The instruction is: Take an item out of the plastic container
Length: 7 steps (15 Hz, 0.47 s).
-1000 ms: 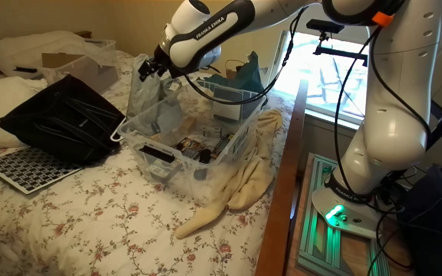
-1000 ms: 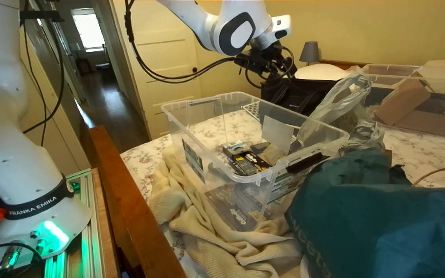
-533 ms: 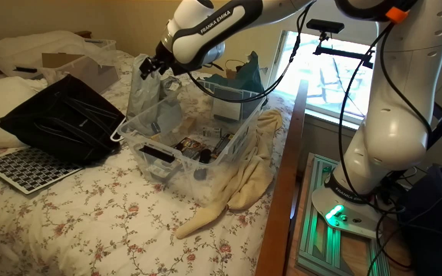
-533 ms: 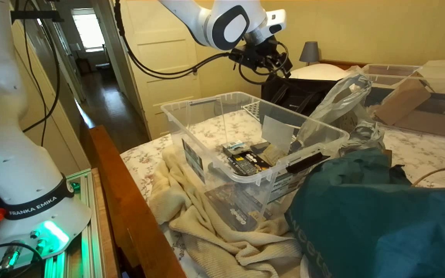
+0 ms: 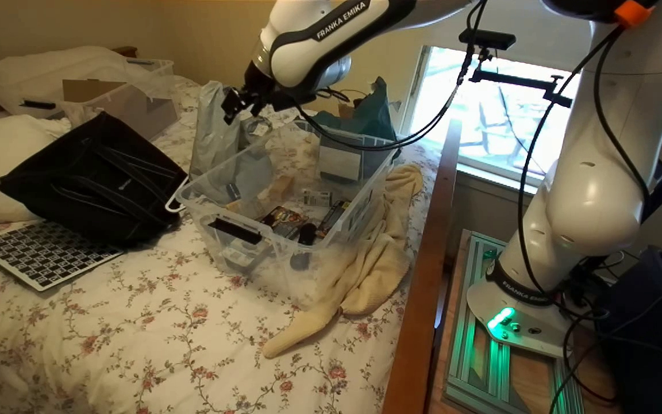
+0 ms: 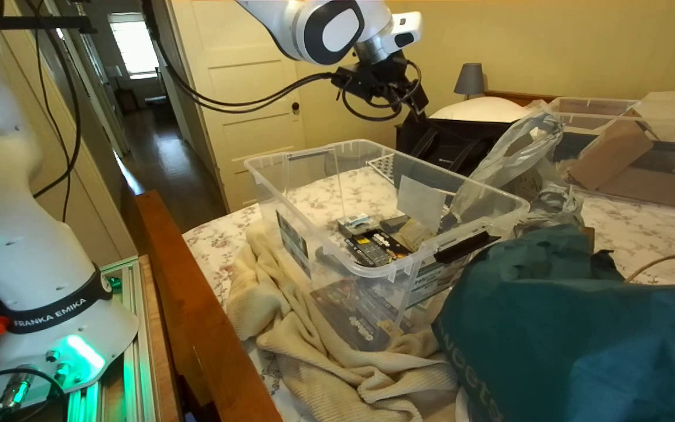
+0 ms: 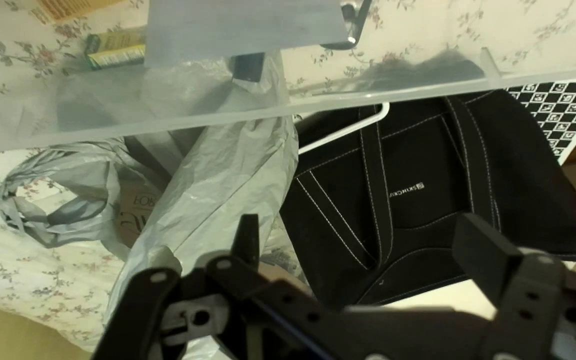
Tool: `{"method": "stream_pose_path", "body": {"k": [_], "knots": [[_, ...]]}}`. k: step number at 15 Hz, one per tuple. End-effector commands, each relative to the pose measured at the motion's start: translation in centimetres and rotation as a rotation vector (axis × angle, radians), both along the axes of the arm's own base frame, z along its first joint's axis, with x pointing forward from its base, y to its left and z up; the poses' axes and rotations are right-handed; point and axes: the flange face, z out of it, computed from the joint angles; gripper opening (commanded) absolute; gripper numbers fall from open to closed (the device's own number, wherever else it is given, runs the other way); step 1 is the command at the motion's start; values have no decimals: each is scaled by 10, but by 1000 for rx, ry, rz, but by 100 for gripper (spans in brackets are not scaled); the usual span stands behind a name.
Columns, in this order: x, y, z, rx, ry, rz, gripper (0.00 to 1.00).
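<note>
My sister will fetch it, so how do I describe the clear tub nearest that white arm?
At the flowered bed, find the wooden rail along the edge. Just in from that rail stands the plastic container, open-topped, with small packages inside. Unlike the clear tub by the pillows, it has a cream blanket bunched along its side.

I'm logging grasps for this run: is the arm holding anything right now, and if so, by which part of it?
Nothing is held. In the wrist view the end effector is open, and the black bag seen through its gap lies beyond, ungripped.
</note>
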Motion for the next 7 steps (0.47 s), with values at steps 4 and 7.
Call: {"method": "stream_pose_path", "body": {"k": [4,7], "knots": [[-14,-6,1,-5,65,-7,100],[-15,-7,0,-5,69,-8,100]]}}
